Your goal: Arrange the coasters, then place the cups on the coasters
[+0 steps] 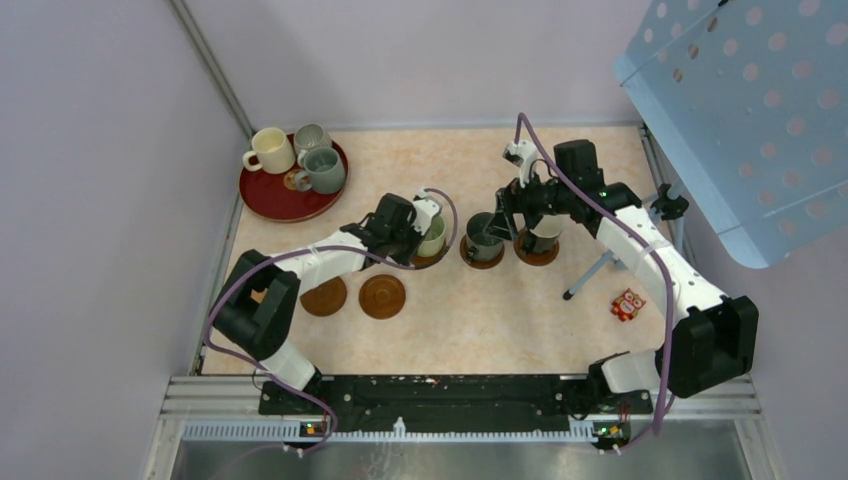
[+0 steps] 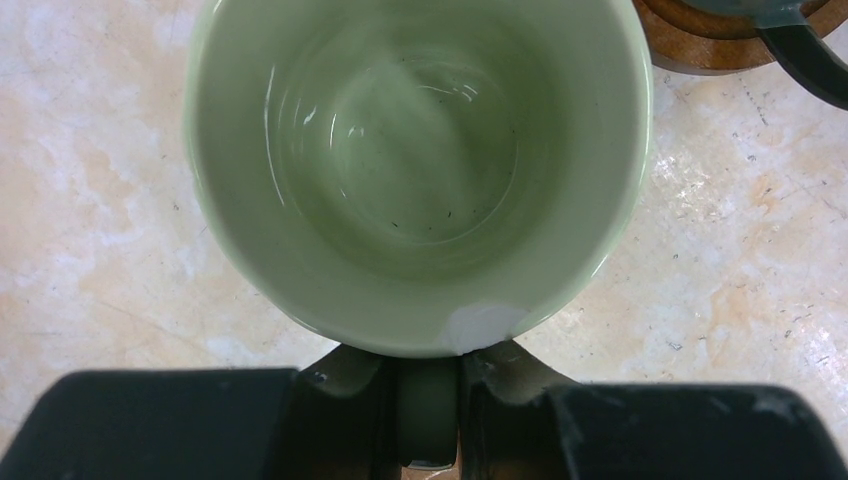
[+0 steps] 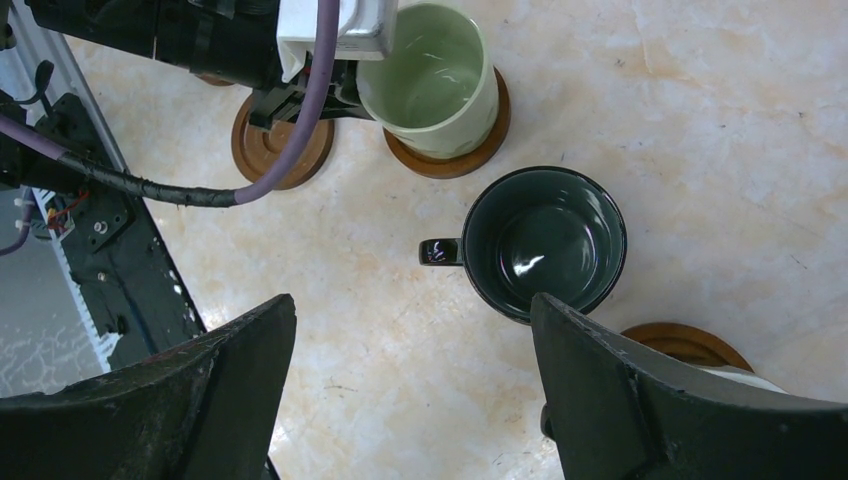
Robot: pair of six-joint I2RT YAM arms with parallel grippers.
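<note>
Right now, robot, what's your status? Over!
Left gripper shut on pale green cup handle, over a coaster. Right gripper open above dark green cup. Three cups waiting on red tray. Nothing blocking.

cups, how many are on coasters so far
Two done: the dark green cup and a cream cup sit on coasters. The left gripper holds the light green cup on or just over a third. Left: three cups on the red tray, three bare coasters.
</note>
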